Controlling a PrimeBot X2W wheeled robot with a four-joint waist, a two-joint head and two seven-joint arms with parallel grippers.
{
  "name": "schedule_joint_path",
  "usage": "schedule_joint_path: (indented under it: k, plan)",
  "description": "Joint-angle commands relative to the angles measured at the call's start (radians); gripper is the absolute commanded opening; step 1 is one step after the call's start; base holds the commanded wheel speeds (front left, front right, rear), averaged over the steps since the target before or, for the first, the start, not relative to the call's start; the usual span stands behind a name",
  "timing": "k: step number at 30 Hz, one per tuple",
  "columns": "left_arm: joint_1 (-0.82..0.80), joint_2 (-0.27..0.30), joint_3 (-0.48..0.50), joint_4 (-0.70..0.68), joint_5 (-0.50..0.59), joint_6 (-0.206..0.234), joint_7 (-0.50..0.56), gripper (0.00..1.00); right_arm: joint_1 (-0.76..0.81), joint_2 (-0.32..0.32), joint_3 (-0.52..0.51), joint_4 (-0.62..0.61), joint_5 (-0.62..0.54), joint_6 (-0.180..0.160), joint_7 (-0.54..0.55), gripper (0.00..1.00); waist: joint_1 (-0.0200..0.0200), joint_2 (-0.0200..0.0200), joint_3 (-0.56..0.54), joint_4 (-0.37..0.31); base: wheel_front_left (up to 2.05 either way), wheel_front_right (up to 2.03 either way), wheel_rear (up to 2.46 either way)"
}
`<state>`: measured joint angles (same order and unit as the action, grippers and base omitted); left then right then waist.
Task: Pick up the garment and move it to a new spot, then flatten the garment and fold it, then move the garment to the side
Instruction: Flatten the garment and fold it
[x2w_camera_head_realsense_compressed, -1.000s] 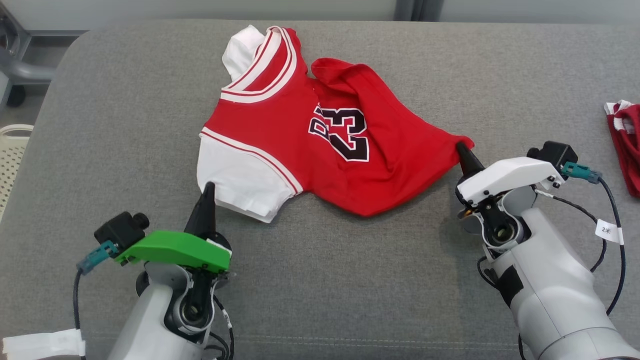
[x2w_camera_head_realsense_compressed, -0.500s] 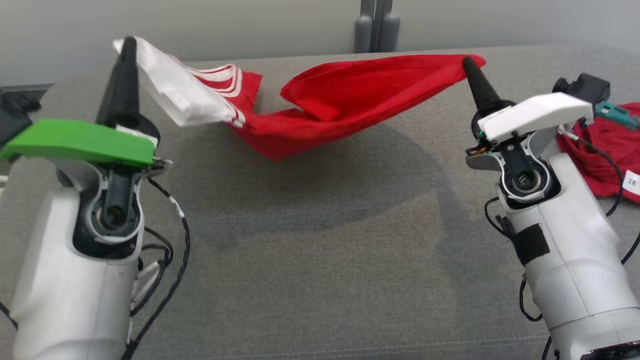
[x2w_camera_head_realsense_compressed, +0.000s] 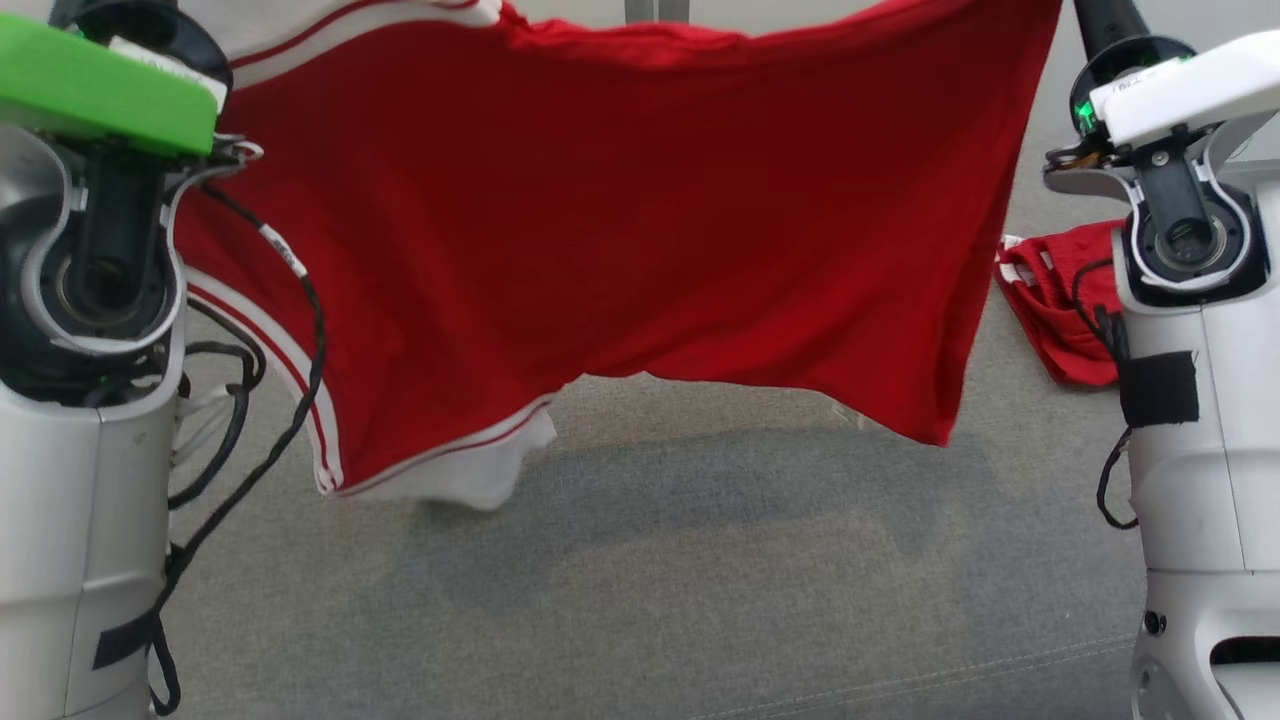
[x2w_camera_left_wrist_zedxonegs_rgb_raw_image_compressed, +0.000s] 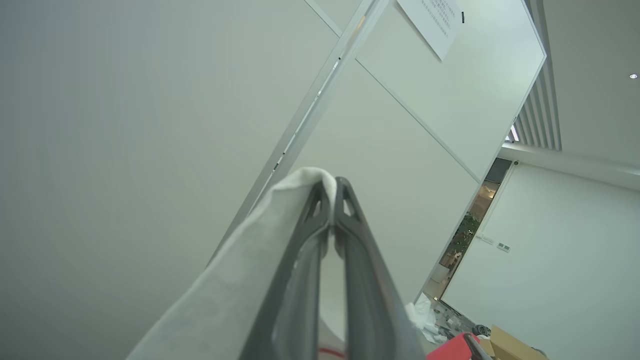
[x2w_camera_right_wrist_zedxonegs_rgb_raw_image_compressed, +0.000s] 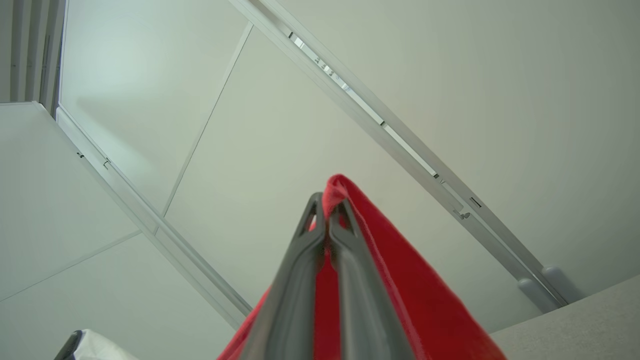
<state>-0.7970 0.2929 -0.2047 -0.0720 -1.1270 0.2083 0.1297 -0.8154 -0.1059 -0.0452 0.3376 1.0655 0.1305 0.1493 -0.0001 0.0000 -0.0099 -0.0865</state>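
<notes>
The garment (x2w_camera_head_realsense_compressed: 620, 220), a red jersey with white sleeves and white-and-red trim, hangs spread out in the air above the grey padded surface (x2w_camera_head_realsense_compressed: 640, 600). Its lower hem and one white sleeve (x2w_camera_head_realsense_compressed: 470, 480) dangle just over the surface. In the left wrist view my left gripper (x2w_camera_left_wrist_zedxonegs_rgb_raw_image_compressed: 331, 186) is shut on a white sleeve edge (x2w_camera_left_wrist_zedxonegs_rgb_raw_image_compressed: 280, 210). The right wrist view has my right gripper (x2w_camera_right_wrist_zedxonegs_rgb_raw_image_compressed: 327, 202) shut on a red corner (x2w_camera_right_wrist_zedxonegs_rgb_raw_image_compressed: 380, 250) of the garment. Seen from the head, the green left wrist cover (x2w_camera_head_realsense_compressed: 100, 90) and the white right wrist cover (x2w_camera_head_realsense_compressed: 1190, 85) stand high at either side.
A second red garment (x2w_camera_head_realsense_compressed: 1055, 300) lies crumpled on the surface at the right, close to my right arm. A pale wall with metal rails (x2w_camera_right_wrist_zedxonegs_rgb_raw_image_compressed: 380, 120) stands behind. Cardboard boxes (x2w_camera_left_wrist_zedxonegs_rgb_raw_image_compressed: 510, 345) sit far off on the room's floor.
Both grippers have risen and carried the garment up off the surface. It went from lying crumpled to hanging spread between them. The head view has also shifted.
</notes>
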Motion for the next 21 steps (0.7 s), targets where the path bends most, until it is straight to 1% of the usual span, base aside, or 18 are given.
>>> schedule_joint_path:
  k: [1,7,8,9,12,14,17,19,21]
  plan:
    - [-0.021,0.009,-0.002,0.002,0.007,0.006,0.003,0.0,-0.013,0.004,-0.007,-0.003,-0.018,0.0,0.007,0.0,0.0001,0.0,-0.006,-0.016,0.0,0.0,0.0]
    - [-0.15,0.035,-0.032,0.086,0.045,0.038,0.064,0.0,-0.119,0.041,-0.102,0.034,-0.164,0.0,0.089,0.0,0.0001,0.0,0.054,-0.04,0.0,0.0,0.0]
    - [-0.205,0.045,-0.041,0.13,0.059,0.043,0.078,0.0,-0.171,0.048,-0.128,0.061,-0.208,0.0,0.103,0.0,0.0001,0.0,0.089,-0.047,0.0,0.0,0.0]
    - [-0.234,0.048,-0.042,0.156,0.066,0.045,0.083,0.0,-0.2,0.05,-0.142,0.08,-0.228,0.0,0.105,0.0,0.0001,0.0,0.11,-0.05,0.0,0.0,0.0]
    - [-0.333,0.064,-0.059,0.239,0.105,0.042,0.094,0.0,-0.302,0.054,-0.157,0.161,-0.293,0.0,0.108,0.0,0.0001,0.0,0.177,-0.056,0.0,0.0,0.0]
    - [-0.405,0.074,-0.077,0.3,0.133,0.038,0.098,0.0,-0.382,0.055,-0.151,0.234,-0.333,0.0,0.086,0.0,0.0001,0.0,0.226,-0.06,0.0,0.0,0.0]
    - [-0.523,0.082,-0.102,0.391,0.19,0.026,0.076,0.0,-0.51,0.053,-0.142,0.351,-0.39,0.0,0.026,0.0,0.0001,0.0,0.297,-0.065,0.0,0.0,0.0]
    - [-0.603,0.086,-0.114,0.453,0.236,0.017,0.042,0.0,-0.597,0.053,-0.133,0.419,-0.429,0.0,-0.031,0.0,0.0001,0.0,0.34,-0.066,0.0,0.0,0.0]
    - [-0.684,0.078,-0.124,0.508,0.275,0.005,-0.013,0.0,-0.682,0.054,-0.134,0.478,-0.464,0.0,-0.105,0.0,0.0001,0.0,0.378,-0.062,0.0,0.0,0.0]
